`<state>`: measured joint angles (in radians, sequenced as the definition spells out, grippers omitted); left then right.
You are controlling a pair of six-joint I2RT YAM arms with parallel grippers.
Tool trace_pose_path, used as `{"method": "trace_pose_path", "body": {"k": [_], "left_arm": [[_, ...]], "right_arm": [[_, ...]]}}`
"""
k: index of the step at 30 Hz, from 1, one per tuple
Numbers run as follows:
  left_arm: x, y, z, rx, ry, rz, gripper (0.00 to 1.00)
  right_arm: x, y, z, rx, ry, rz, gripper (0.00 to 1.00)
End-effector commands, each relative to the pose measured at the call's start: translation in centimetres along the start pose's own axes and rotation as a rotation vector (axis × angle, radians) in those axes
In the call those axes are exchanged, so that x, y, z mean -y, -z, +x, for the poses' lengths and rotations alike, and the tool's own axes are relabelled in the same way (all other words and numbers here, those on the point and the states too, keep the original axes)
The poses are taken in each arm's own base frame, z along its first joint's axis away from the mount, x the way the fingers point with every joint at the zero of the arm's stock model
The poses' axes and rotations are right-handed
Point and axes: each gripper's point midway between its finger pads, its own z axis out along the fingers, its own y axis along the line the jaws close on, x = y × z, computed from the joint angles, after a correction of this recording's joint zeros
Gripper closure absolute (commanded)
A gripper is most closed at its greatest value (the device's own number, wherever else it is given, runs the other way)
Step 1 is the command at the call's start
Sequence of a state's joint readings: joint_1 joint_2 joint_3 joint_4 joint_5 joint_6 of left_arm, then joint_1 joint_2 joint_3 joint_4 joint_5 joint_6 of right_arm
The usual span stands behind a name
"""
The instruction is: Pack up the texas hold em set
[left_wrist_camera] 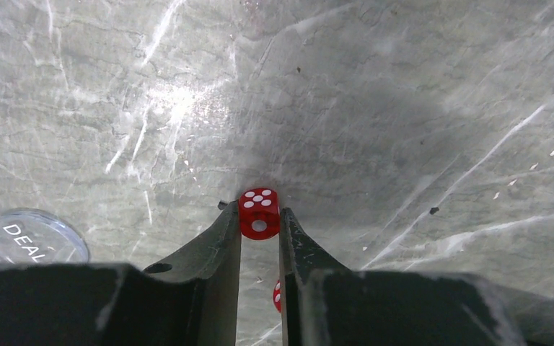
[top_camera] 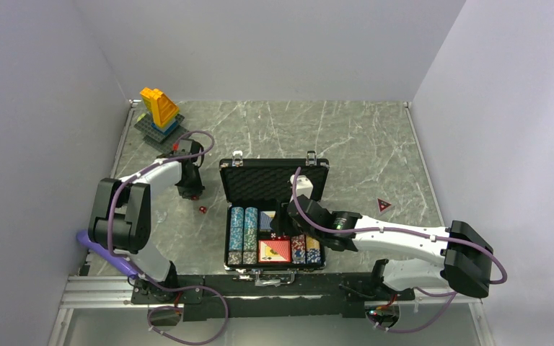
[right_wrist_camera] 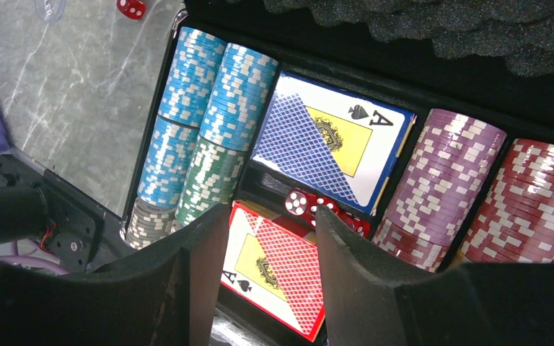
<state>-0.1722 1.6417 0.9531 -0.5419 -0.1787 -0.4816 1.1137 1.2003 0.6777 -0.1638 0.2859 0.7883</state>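
On my feed the marble bench carries the poker case at the middle of its near edge, lid up and foam lining facing me. The right gripper hangs over the case's central compartments with its fingers spread wide and nothing between them. The left gripper is out toward the bench's left edge, fingers drawn narrow and pinching a red die. The yellow-blue brick tower stands in the far left corner. Inside the case, chip rows fill the left and right sides, blue, green and grey on one, purple and red on the other. Between them lie a blue-backed deck and a red-backed deck, with dice in the slot between the decks. A clear dealer button sits on the marble near the left gripper, and a second die lies loose between that gripper and the case.
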Motion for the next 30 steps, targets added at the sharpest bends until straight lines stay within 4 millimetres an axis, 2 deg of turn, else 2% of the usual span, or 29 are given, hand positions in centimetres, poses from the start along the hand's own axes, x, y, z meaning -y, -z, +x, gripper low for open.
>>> {"method": "trace_pose_path", "body": {"k": [1, 4, 7, 11, 14, 20, 23, 30], "left_arm": [[0.1, 2.4, -1.2, 0.066, -0.034, 0.018, 1.0], [0.2, 4.3, -0.7, 0.092, -0.052, 0.047, 1.0], [0.0, 6.3, 0.6, 0.113, -0.063, 0.063, 1.0], [0.4, 8.9, 3.7, 0.136, -0.078, 0.111, 1.0], [1.4, 10.6, 6.3, 0.135, -0.07, 0.156, 1.0], [3.3, 12.9, 11.1, 0.111, -0.041, 0.239, 1.0], [4.6, 14.0, 12.9, 0.1, -0.042, 0.283, 1.0], [10.1, 16.2, 16.3, 0.08, -0.093, 0.389, 1.0]], "right_arm": [[-0.5, 0.5, -1.5, 0.052, -0.011, -0.021, 0.48], [-0.2, 0.6, -1.7, 0.056, -0.013, -0.007, 0.48], [0.1, 0.8, -2.0, 0.074, -0.024, 0.006, 0.48], [0.8, 0.9, -2.5, 0.086, -0.034, 0.026, 0.48], [1.3, 1.1, -2.8, 0.101, -0.044, 0.039, 0.48], [1.5, 0.9, -2.8, 0.103, -0.063, 0.037, 0.48], [1.5, 0.7, -2.5, 0.095, -0.073, 0.036, 0.48], [1.6, 0.8, -2.5, 0.102, -0.096, 0.032, 0.48]]}}
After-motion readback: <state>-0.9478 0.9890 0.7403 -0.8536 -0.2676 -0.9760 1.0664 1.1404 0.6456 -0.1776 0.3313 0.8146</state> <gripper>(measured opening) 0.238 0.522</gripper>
